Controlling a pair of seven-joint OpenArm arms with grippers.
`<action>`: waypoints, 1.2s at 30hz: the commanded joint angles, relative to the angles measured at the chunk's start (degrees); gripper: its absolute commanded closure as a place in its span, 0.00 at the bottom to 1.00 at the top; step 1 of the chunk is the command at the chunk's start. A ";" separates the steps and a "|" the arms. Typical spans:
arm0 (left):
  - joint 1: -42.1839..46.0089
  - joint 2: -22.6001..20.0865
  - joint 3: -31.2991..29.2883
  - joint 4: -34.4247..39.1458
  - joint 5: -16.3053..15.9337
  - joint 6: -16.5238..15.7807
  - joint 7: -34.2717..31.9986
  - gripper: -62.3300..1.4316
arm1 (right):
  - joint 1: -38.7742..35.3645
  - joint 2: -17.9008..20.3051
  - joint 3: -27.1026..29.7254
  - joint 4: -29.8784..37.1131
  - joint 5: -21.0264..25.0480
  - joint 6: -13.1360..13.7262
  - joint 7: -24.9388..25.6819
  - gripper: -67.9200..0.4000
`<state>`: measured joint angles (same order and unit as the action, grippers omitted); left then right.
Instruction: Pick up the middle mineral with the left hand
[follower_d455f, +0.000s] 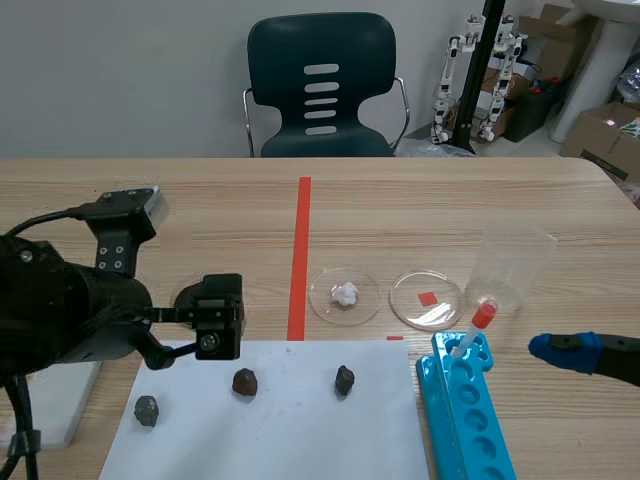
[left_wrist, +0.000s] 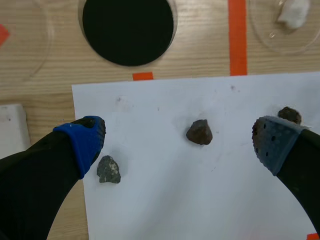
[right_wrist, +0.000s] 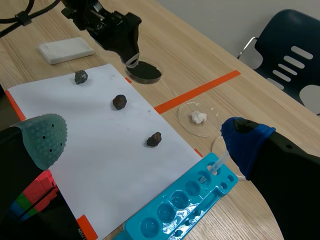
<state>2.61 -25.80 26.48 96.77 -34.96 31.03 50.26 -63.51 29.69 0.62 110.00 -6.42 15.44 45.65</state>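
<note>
Likely hard, light, rough: middle mineral (follower_d455f: 245, 382), lower left-centre of frame; pinch across its flanks; left claw (left_wrist: 180, 141) wide open, empty.

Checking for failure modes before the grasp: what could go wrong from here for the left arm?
The open left gripper hangs over the middle mineral, but the grey mineral and the third mineral lie close to its pads, so descending could knock either. The middle one might also roll away on the paper.
</note>
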 joint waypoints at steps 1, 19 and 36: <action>-2.03 0.35 1.31 -0.44 0.07 1.31 1.40 0.01 | 0.48 0.15 0.33 0.81 0.74 0.02 1.01 0.04; -13.03 7.02 10.88 -14.53 1.77 4.90 8.85 0.01 | 0.48 0.15 0.33 0.81 0.74 0.02 1.03 0.04; -14.05 12.50 14.12 -20.70 6.99 5.75 9.55 0.01 | 0.48 0.15 0.33 0.81 0.74 0.02 1.03 0.04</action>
<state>-10.96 -13.69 40.75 75.66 -28.42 36.64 59.83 -63.51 29.69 0.62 110.00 -6.42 15.44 45.65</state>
